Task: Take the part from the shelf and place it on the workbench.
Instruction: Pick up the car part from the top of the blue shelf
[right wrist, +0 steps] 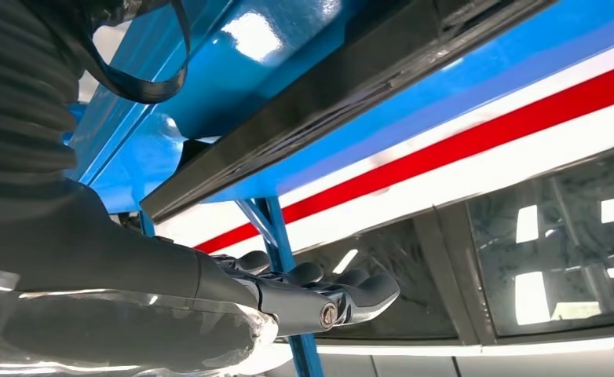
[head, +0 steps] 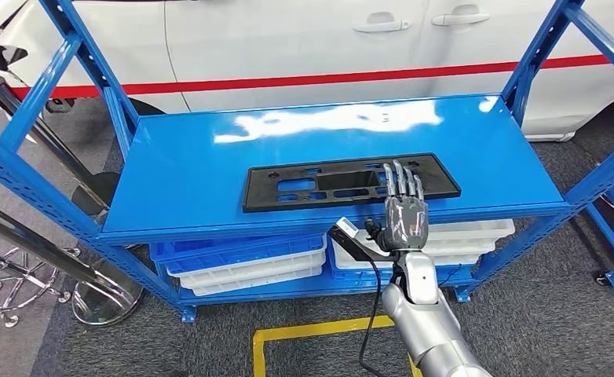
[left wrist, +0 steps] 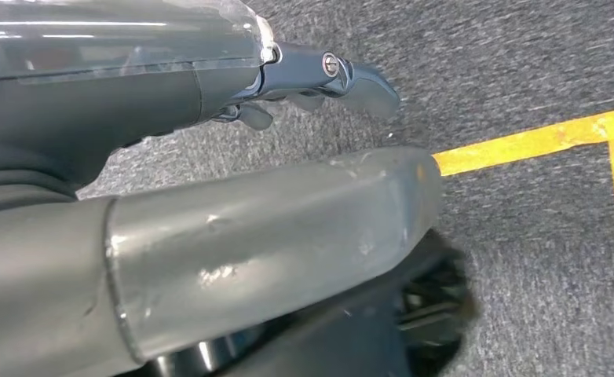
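Right hand (head: 404,206) in front of black part's (head: 319,184) right end on blue shelf (head: 194,157), fingers extended, gripping nothing; risks nudging part farther away.

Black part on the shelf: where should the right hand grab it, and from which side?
Probably the near long edge, right of centre, coming from the front. The black part is a flat, thin plate with cutouts, lying flat on the blue shelf near its front lip. The right hand hovers in front of that end, fingers extended, so sliding it over the lip to get fingers underneath looks easiest.
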{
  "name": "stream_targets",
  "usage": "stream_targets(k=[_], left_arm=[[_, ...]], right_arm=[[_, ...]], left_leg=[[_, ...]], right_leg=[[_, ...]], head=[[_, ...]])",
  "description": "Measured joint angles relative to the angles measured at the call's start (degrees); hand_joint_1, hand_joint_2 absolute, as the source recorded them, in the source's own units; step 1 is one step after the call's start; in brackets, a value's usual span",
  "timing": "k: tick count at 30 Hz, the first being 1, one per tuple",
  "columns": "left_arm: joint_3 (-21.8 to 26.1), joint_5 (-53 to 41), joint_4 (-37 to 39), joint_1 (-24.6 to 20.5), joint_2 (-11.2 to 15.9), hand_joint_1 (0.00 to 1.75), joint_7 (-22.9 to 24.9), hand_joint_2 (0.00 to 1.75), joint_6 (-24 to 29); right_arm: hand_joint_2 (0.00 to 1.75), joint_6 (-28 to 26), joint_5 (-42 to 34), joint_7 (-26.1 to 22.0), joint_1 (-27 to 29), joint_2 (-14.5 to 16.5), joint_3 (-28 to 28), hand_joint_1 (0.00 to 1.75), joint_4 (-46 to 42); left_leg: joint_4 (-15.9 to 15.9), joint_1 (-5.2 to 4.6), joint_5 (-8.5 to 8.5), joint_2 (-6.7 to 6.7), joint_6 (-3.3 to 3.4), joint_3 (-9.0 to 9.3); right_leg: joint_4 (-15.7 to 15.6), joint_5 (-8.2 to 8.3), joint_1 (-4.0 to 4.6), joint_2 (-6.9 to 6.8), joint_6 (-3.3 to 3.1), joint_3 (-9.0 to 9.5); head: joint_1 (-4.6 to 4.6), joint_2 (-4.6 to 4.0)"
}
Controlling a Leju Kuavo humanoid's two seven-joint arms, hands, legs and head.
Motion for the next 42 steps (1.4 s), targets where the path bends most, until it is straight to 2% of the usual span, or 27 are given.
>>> stream_targets(k=[1,3,5,7,9,11,12,15,16,17,18,19,21,22,25,27,28,30,31,32,33,34,36,37,39,42], left_arm=[[0.0,0.1,0.1,0.0,0.1,0.0,-0.1,0.0,0.0],[0.0,0.3,0.2,-0.1,0.2,0.0,-0.2,0.0,0.1],[-0.1,0.5,0.3,-0.3,0.4,0.0,-0.3,0.0,0.2],[-0.1,0.5,0.4,-0.5,0.4,0.0,-0.4,0.0,0.2],[-0.3,0.6,0.5,-0.4,0.5,0.0,-0.4,0.0,0.2],[-0.4,0.6,0.6,-0.5,0.5,0.0,-0.4,0.0,0.2],[-0.5,0.7,0.7,-0.5,0.4,0.0,-0.4,0.0,0.2],[-0.6,0.9,0.7,-0.5,0.5,0.0,-0.4,0.0,0.2],[-0.6,0.9,0.7,-0.4,0.5,0.0,-0.4,0.0,0.2],[-0.6,0.9,0.7,-0.3,0.5,0.0,-0.4,0.0,0.2],[-0.6,0.9,0.8,-0.3,0.5,0.0,-0.4,0.0,0.2],[-0.7,0.9,0.8,-0.3,0.5,0.0,-0.4,0.0,0.2],[-0.9,0.9,0.8,-0.3,0.5,0.0,-0.5,0.0,0.2],[-1.0,0.9,0.8,-0.3,0.5,0.0,-0.5,0.0,0.2],[-1.2,1.0,0.8,-0.3,0.5,0.0,-0.7,0.0,0.2],[-1.3,1.1,0.8,-0.4,0.6,0.0,-0.8,0.0,0.2],[-1.3,1.2,0.9,-0.5,0.6,0.0,-0.9,0.0,0.2],[-1.4,1.4,1.0,-0.6,0.6,0.0,-0.9,0.0,0.2],[-1.4,1.4,1.1,-0.6,0.7,0.0,-1.0,0.0,0.2],[-1.4,1.5,1.2,-0.5,0.7,0.0,-1.0,0.0,0.2],[-1.4,1.5,1.3,-0.5,0.7,0.0,-1.0,0.0,0.2],[-1.4,1.5,1.4,-0.4,0.7,0.0,-1.0,0.0,0.2],[-1.4,1.6,1.6,-0.4,0.8,0.0,-1.0,0.0,0.2],[-1.4,1.6,1.7,-0.5,0.9,0.0,-1.1,0.0,0.2],[-1.4,1.7,1.7,-0.5,1.1,0.0,-1.2,0.0,0.3],[-1.5,1.9,1.8,-0.5,1.2,0.0,-1.3,0.0,0.4]], right_arm=[[1.75,0.0,0.0,0.0,0.0,0.0,0.0,0.0,0.0],[1.75,0.1,0.2,0.1,-0.1,0.0,0.1,0.0,0.0],[1.75,0.1,0.4,0.4,-0.1,-0.1,0.3,0.0,0.0],[1.75,0.1,0.5,0.7,-0.1,-0.2,0.5,0.0,0.1],[1.75,0.1,0.5,0.9,-0.1,-0.2,0.5,0.0,0.1],[1.75,0.1,0.5,1.0,-0.2,-0.4,0.6,0.0,0.1],[1.75,0.1,0.5,1.0,-0.2,-0.5,0.6,0.0,0.1],[1.75,0.1,0.5,1.1,0.1,-0.8,0.6,0.0,0.3],[1.75,0.1,0.5,1.1,0.2,-0.9,0.6,0.0,0.4],[1.75,0.0,0.4,1.1,0.4,-1.0,0.6,0.0,0.5],[1.75,0.0,0.4,1.1,0.4,-1.0,0.6,0.0,0.6],[1.75,0.0,0.4,1.1,0.4,-1.1,0.6,0.0,0.7],[1.75,-0.1,0.4,1.1,0.2,-1.2,0.6,0.0,0.7],[1.75,-0.1,0.4,1.1,0.2,-1.3,0.6,0.0,0.7],[1.75,-0.1,0.1,1.0,0.2,-1.4,0.8,0.0,0.7],[1.75,-0.1,0.0,0.9,0.1,-1.5,1.0,0.0,0.7],[1.75,-0.1,-0.1,0.9,0.0,-1.5,1.1,0.0,0.7],[1.75,-0.1,-0.3,0.8,-0.1,-1.5,1.2,0.0,0.8],[1.75,-0.1,-0.3,0.8,-0.1,-1.5,1.3,0.0,0.8],[1.75,-0.1,-0.4,0.8,0.0,-1.5,1.3,0.0,0.8],[1.75,-0.1,-0.5,0.8,0.0,-1.5,1.3,0.0,0.8],[1.75,-0.1,-0.5,0.8,0.0,-1.5,1.3,0.0,0.8],[1.75,-0.1,-0.5,0.8,0.1,-1.5,1.3,0.0,0.8],[1.75,-0.1,-0.5,0.8,0.0,-1.5,1.3,0.0,0.9],[1.75,-0.1,-0.6,0.8,0.1,-1.6,1.3,0.0,0.9],[1.75,-0.1,-0.6,0.8,0.2,-1.6,1.3,0.0,0.8]], left_leg=[[-1.0,0.0,1.15,0.0,0.14,0.46],[-8.4,-0.05,5.13,0.0,0.72,3.98],[-14.8,-0.3,7.24,-0.03,1.29,7.01],[-16.2,-0.59,7.29,-0.08,1.58,7.59],[-16.8,-0.42,7.68,-0.06,2.1,7.82],[-17.5,-0.12,8.15,0.03,2.73,8.2],[-17.6,-0.09,8.25,0.07,2.89,8.24],[-17.6,-0.2,8.24,0.13,3.11,8.13],[-17.6,-0.24,8.21,0.12,3.14,8.1],[-17.5,-0.25,8.16,0.08,3.12,8.11],[-17.4,-0.26,8.07,0.02,3.09,8.15],[-17.2,-0.26,7.91,-0.04,3.0,8.21],[-16.7,-0.36,7.51,-0.1,2.62,8.14],[-16.5,-0.45,7.34,-0.1,2.38,8.04],[-16.4,-0.54,7.02,-0.08,1.58,7.9],[-14.4,-0.42,5.69,-0.05,0.92,7.07],[-11.7,-0.33,4.34,-0.04,0.65,5.77],[-4.4,-0.19,1.51,-0.02,0.28,2.0],[-1.6,-0.14,0.8,-0.02,0.2,0.36],[-0.1,-0.13,0.74,-0.02,0.19,-0.62],[-0.2,-0.13,1.55,-0.02,0.27,-0.86],[-2.2,-0.14,3.23,-0.02,0.45,-0.11],[-9.2,-0.31,7.37,-0.03,1.18,2.85],[-12.5,-0.49,8.71,-0.01,1.59,4.36],[-15.9,-0.89,8.98,0.03,2.23,5.92],[-17.7,-0.75,8.76,-0.03,3.0,7.34]], right_leg=[[0.0,-0.01,0.06,0.02,0.0,0.05],[0.0,-0.05,0.16,0.09,0.05,0.25],[0.0,-0.08,0.34,0.13,0.36,0.24],[0.0,0.04,0.38,0.13,0.94,0.1],[-0.1,-0.04,0.35,0.12,1.63,0.23],[1.2,-1.26,0.38,0.11,2.08,-0.17],[3.0,-2.46,0.28,0.1,2.15,-0.93],[13.3,-7.23,0.2,0.09,2.5,-5.85],[15.7,-7.73,0.2,0.08,2.58,-7.06],[15.7,-6.98,0.2,0.07,2.57,-7.11],[13.5,-5.27,0.2,0.06,2.51,-6.04],[9.5,-2.99,0.2,0.04,2.37,-4.08],[2.4,-0.44,0.34,0.01,1.95,-0.61],[0.6,-0.11,0.44,0.02,1.71,0.2],[-0.1,-0.33,0.6,0.09,0.92,0.35],[-0.5,-0.29,0.36,0.05,0.27,0.69],[-0.6,-0.32,0.25,0.02,0.0,0.87],[-0.6,-0.59,0.29,-0.01,-0.33,1.1],[-0.6,-0.73,0.33,-0.01,-0.38,1.22],[-0.6,-0.87,0.35,0.0,-0.4,1.36],[-0.6,-1.04,0.36,0.04,-0.38,1.58],[-0.6,-1.24,0.38,0.09,-0.33,1.88],[-0.6,-1.78,0.44,0.17,-0.16,2.68],[-0.7,-2.05,0.51,0.2,0.0,2.97],[-0.7,-2.19,0.5,0.22,0.63,3.18],[0.3,-1.95,0.42,0.13,1.73,3.31]], head=[[-0.01,0.0],[0.0,0.01],[0.01,0.0],[0.02,-0.01],[0.02,-0.01],[0.03,0.0],[0.03,0.0],[0.03,0.0],[0.03,0.0],[0.03,-0.01],[0.03,-0.01],[0.04,-0.01],[0.02,-0.01],[0.01,-0.01],[0.01,0.0],[0.01,-0.01],[0.0,-0.01],[0.0,-0.01],[0.0,-0.01],[0.0,0.0],[-0.01,0.0],[-0.01,0.01],[0.01,0.0],[0.01,0.0],[0.01,-0.01],[0.01,0.01]])
